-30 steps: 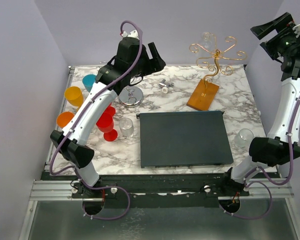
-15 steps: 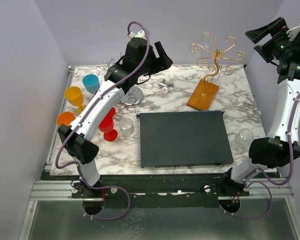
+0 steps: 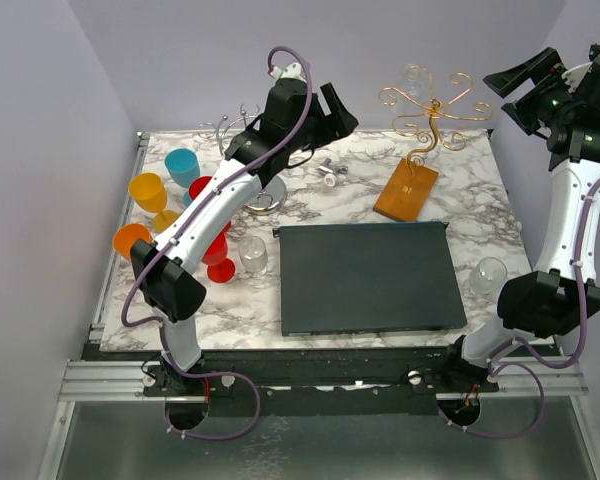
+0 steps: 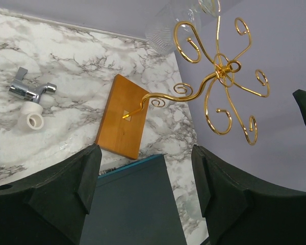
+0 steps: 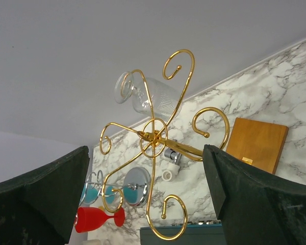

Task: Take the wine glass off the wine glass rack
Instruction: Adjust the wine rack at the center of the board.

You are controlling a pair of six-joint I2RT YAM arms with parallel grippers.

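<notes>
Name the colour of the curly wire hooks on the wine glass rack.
Gold. The hooks show best in the right wrist view.

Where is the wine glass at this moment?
In the top external view, the wine glass hangs on a rear hook of the wine glass rack, at the table's back, right of centre, beyond the dark mat.

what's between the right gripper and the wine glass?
Only gold hooks of the wine glass rack: in the right wrist view they cross in front of the wine glass, beyond the open fingers.
</notes>
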